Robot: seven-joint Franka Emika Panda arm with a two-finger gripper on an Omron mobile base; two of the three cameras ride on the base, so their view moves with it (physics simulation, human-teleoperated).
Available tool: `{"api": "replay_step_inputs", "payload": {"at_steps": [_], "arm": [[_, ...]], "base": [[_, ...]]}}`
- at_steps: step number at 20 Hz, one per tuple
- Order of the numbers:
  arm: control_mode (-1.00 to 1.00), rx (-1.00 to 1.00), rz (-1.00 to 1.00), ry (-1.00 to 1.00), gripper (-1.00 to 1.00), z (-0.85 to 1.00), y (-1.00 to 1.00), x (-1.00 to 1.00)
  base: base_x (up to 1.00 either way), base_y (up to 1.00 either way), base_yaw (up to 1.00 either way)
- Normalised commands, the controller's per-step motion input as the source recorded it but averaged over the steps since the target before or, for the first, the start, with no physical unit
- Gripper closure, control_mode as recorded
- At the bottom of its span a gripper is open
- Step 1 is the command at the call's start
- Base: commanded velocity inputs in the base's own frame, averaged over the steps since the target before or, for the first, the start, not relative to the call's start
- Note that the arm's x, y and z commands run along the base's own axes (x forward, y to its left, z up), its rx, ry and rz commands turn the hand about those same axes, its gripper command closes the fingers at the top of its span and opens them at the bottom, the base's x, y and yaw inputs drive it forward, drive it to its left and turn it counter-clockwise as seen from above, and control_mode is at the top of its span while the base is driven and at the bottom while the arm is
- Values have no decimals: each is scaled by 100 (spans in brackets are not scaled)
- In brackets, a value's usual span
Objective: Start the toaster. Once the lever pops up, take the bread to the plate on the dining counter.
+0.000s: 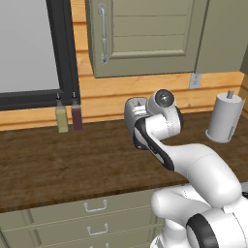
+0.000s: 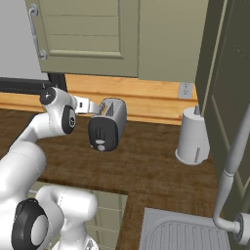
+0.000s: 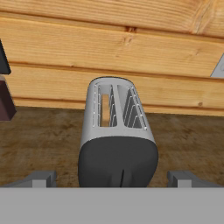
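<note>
Hand view puts the wide-open, empty gripper [image 3: 112,179] just before the small silver-grey 2-slot toaster [image 3: 114,131] on the dark wooden worktop [image 3: 43,140], tan bread slice [image 3: 105,109] in 1 slot. Descend squarely onto its end-face lever slot [image 3: 121,177], pressing straight down.

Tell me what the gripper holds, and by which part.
Nothing. The gripper is open, its fingers apart on either side of the toaster's black end, not touching it.

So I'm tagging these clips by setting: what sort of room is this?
A kitchen, most likely: a small silver-grey two-slot toaster on a dark wooden worktop, a white paper-towel roll beside it, and pale green handled drawers and wall cabinets.
</note>
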Motion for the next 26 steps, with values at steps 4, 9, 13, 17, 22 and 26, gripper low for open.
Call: {"api": "replay_step_inputs", "payload": {"at_steps": [4,9,13,17,22,26], "arm": [[-100,0,0,0,-100,0,0,0],[-100,0,0,0,-100,0,0,0],[-100,0,0,0,-100,0,0,0],[-100,0,0,0,-100,0,0,0],[-100,0,0,0,-100,0,0,0],[-100,0,0,0,-100,0,0,0]], "base": [[0,0,0],[0,0,0],[0,0,0],[0,0,0],[0,0,0],[0,0,0]]}}
